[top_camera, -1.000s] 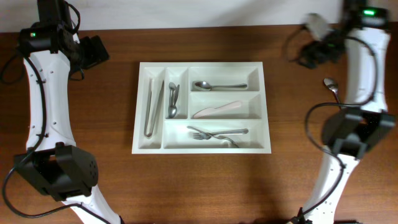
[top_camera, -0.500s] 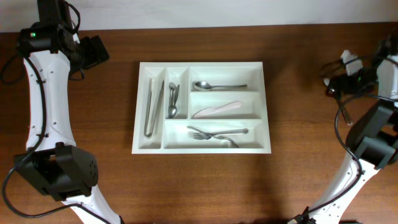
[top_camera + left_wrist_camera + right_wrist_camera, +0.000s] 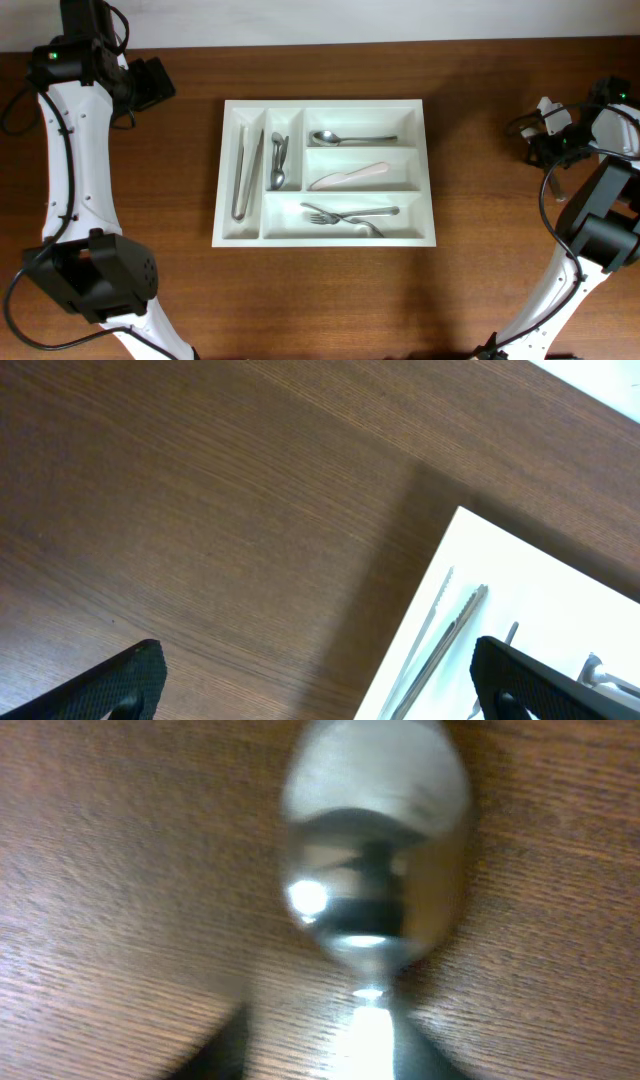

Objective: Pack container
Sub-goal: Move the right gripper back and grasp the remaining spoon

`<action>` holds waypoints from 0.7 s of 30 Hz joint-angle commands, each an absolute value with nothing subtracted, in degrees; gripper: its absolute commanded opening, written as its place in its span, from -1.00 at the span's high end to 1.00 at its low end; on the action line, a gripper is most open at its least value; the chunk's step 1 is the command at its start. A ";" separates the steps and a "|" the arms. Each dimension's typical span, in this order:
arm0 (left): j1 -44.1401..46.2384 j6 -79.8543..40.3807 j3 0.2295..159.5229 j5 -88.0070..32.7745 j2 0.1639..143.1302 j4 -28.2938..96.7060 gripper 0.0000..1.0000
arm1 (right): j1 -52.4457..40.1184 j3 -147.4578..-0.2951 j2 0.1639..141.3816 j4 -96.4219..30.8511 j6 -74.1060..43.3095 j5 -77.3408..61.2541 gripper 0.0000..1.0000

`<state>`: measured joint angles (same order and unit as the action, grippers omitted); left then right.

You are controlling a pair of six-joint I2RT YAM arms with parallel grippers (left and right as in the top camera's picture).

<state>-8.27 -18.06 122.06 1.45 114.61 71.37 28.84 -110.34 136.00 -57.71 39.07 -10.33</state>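
**White container mid-desk, cutlery sorted**

The container sits mid-desk. It holds tongs in the leftmost narrow slot and small utensils in the next. A spoon, a pale knife and forks lie in the three wide bays. The desk is brown wood, with a pale wall behind. The left gripper hangs spread wide, empty. The right gripper is down at a second spoon near the desk's right edge; the blur hides whether it grips.

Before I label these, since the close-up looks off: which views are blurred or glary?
Right wrist: spoon blurred, too close, with a glare spot. Left wrist: table grain sharp, tray washed out white. Overhead: sharp, evenly lit, soft shadows.
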 commanded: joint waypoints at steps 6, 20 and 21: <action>-8.32 -18.63 122.83 1.08 114.52 71.46 -0.98 | 28.88 -109.23 135.46 -57.78 38.46 -11.40 0.92; -8.32 -18.63 122.83 1.08 114.52 71.46 -0.99 | 22.31 -128.22 135.35 -67.11 38.50 -25.41 0.92; -8.32 -18.63 122.85 1.08 114.54 71.46 -0.99 | 21.06 -130.34 135.35 -67.83 38.50 -27.03 0.93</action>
<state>-8.27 -18.06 122.06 1.45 114.61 71.40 24.73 -125.08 136.09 -66.92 38.70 -21.39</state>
